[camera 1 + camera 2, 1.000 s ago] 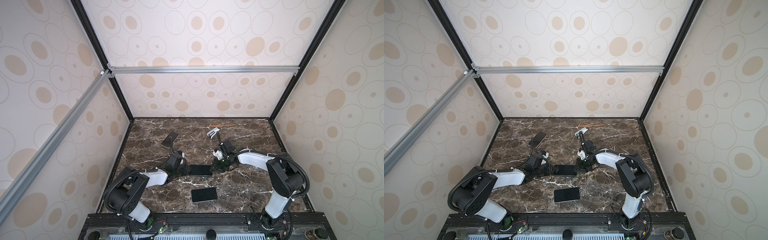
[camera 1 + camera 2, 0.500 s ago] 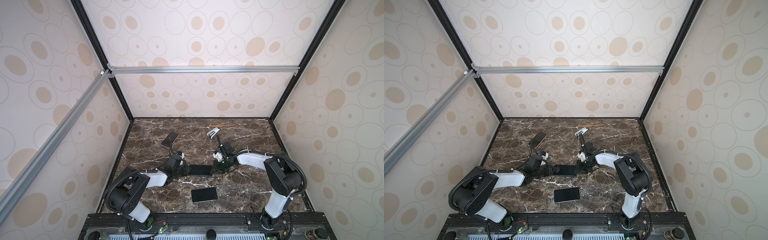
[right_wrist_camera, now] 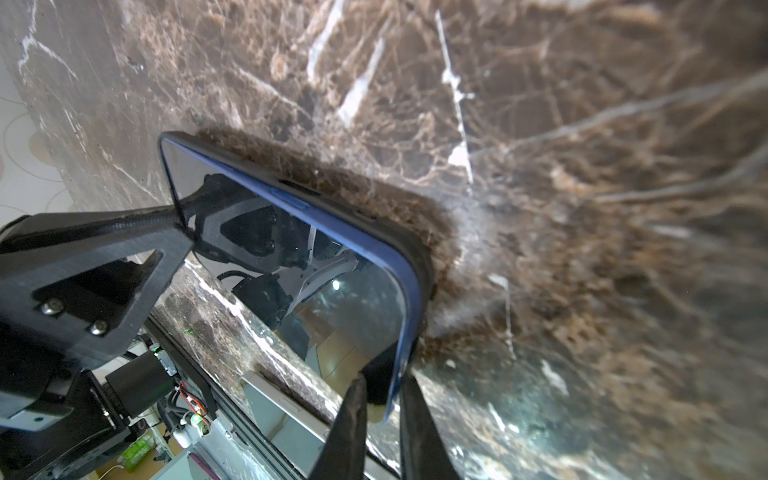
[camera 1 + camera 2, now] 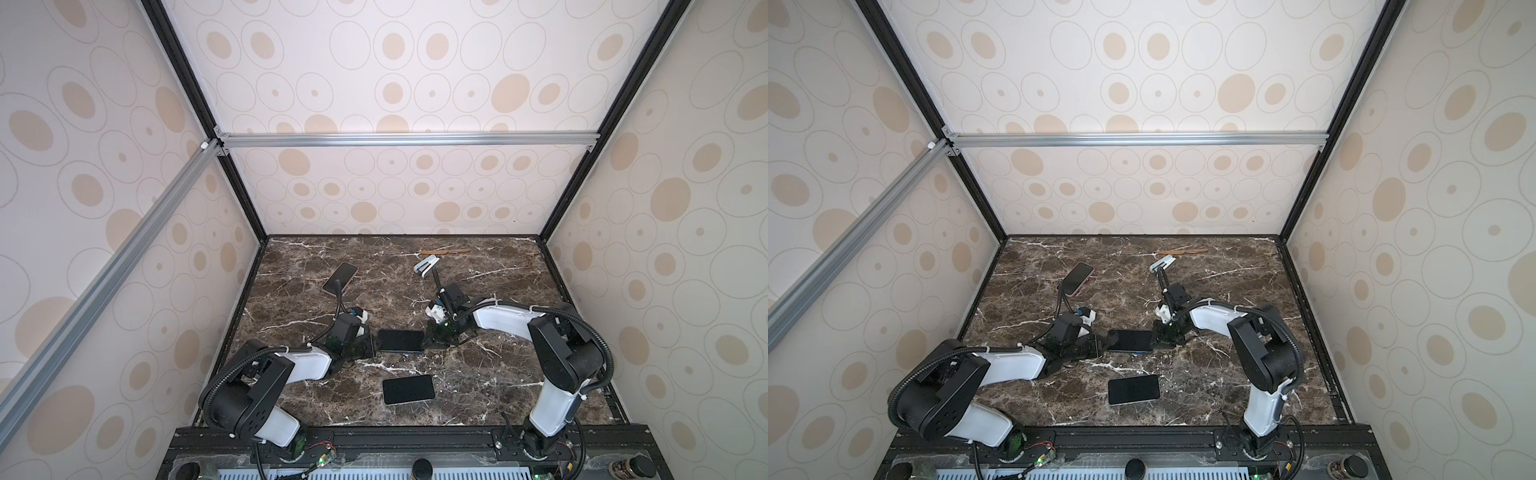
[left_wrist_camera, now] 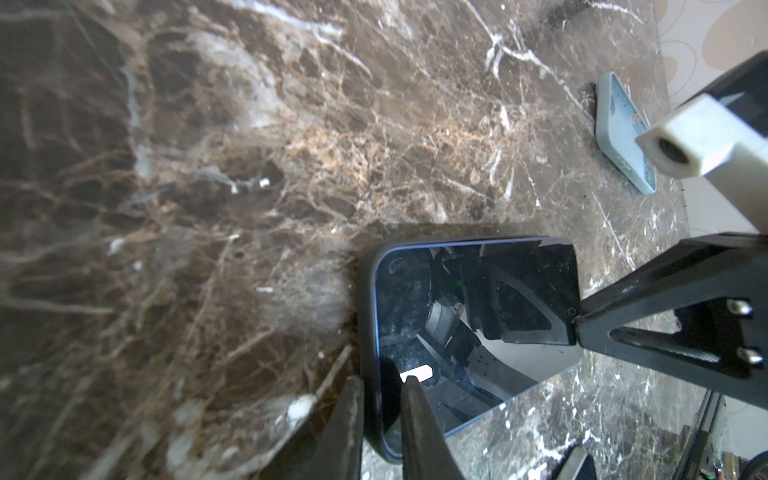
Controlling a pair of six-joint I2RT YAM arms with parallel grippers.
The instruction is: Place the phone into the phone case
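In a top view the flat blue-rimmed phone point(image 4: 401, 340) lies at the middle of the marble counter point(image 4: 478, 374), between my left pincer point(image 4: 374, 344) and right pincer point(image 4: 428, 338). Left wrist view: my left pincer point(image 5: 382, 386) pinches one end of the phone point(image 5: 457, 324), which sits in the black rubber case point(image 5: 365, 311). Right wrist view: my right pincer point(image 3: 382, 390) pinches its corner.

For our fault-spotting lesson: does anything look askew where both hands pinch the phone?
Yes. In the right wrist view the phone shows its blue side proud of the case rim, so it looks half-seated, pinched between left hand and right hand.

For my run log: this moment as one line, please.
left gripper: shut on phone | right gripper: shut on phone | case: partly around phone
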